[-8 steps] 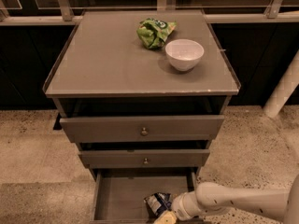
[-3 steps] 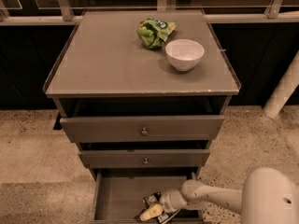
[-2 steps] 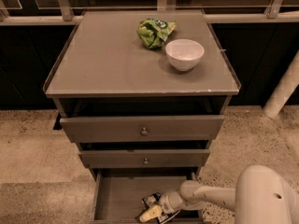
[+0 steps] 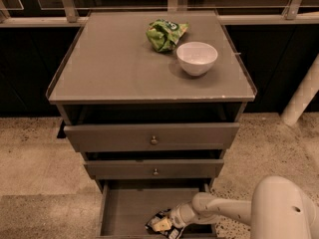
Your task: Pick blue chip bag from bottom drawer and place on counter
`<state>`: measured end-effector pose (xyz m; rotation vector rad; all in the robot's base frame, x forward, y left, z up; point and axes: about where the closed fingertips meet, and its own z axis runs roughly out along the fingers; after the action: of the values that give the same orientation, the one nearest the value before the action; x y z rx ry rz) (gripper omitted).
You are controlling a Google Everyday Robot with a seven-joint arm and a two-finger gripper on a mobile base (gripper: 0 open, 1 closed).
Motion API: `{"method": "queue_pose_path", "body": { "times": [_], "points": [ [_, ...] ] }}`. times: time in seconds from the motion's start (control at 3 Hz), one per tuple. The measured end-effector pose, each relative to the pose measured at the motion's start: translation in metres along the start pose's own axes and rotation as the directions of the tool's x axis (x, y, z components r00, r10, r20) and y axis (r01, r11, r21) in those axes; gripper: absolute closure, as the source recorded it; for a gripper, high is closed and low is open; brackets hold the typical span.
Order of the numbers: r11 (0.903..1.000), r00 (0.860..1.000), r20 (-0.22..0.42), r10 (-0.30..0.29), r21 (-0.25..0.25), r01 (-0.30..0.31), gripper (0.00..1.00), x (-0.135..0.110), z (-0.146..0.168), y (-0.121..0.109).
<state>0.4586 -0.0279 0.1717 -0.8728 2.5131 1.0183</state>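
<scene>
Blue chip bag lies at the front of the bottom drawer, with my gripper at its 3 o'clock edge; whether I hold it, I cannot tell. This looks like the grasping step, and next comes a secure lift toward the counter at 12 o'clock.

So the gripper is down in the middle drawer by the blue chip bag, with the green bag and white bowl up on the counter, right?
Not quite. The camera view shows the gripper in the bottom drawer, the lowest of the three, right at the blue chip bag. The green bag and white bowl are up on the counter, as you said.
</scene>
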Motion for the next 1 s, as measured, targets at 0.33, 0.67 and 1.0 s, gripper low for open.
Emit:
{"method": "queue_pose_path", "body": {
  "times": [0.33, 0.67, 1.0],
  "points": [
    [1.0, 1.0, 0.0, 0.0, 0.0, 0.0, 0.65, 0.0, 0.0001, 0.0],
    [1.0, 1.0, 0.0, 0.0, 0.0, 0.0, 0.88, 0.0, 0.0001, 0.0001],
    [1.0, 1.0, 0.0, 0.0, 0.0, 0.0, 1.0, 0.0, 0.0001, 0.0001]
  ]
}}
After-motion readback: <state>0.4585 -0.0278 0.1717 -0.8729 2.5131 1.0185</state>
